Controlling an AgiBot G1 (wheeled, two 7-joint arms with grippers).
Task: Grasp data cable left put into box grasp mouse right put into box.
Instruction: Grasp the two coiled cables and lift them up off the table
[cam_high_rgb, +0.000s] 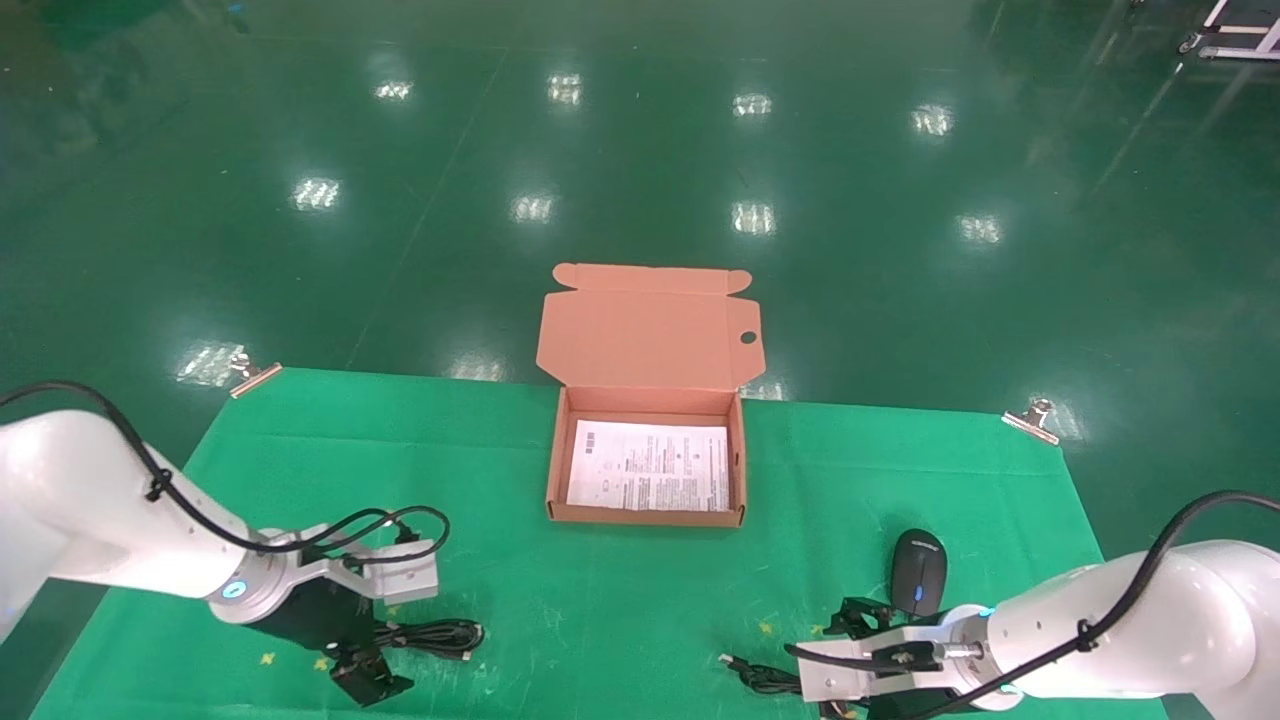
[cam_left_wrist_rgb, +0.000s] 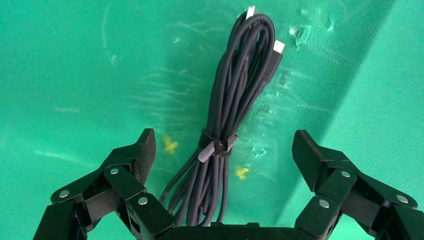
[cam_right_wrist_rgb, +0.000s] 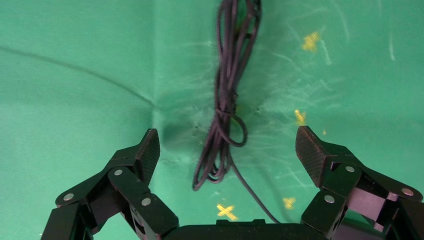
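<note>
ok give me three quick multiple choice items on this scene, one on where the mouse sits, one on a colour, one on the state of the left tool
1. Where is the mouse?
A. inside the box
B. on the green cloth, toward the robot's right of the box
C. held in the left tool

2. What colour is the box?
A. white
B. blue
C. orange-brown

3. What state is the left tool in?
A. open over the data cable
B. shut on the data cable
C. shut on the mouse

Answers:
1 B: the mouse lies on the green cloth near the right tool, outside the box.
2 C: the walls and raised flap lid are orange-brown; only the sheet inside is white.
3 A: the left wrist view shows both fingers spread wide, with the data cable lying between them, untouched.
</note>
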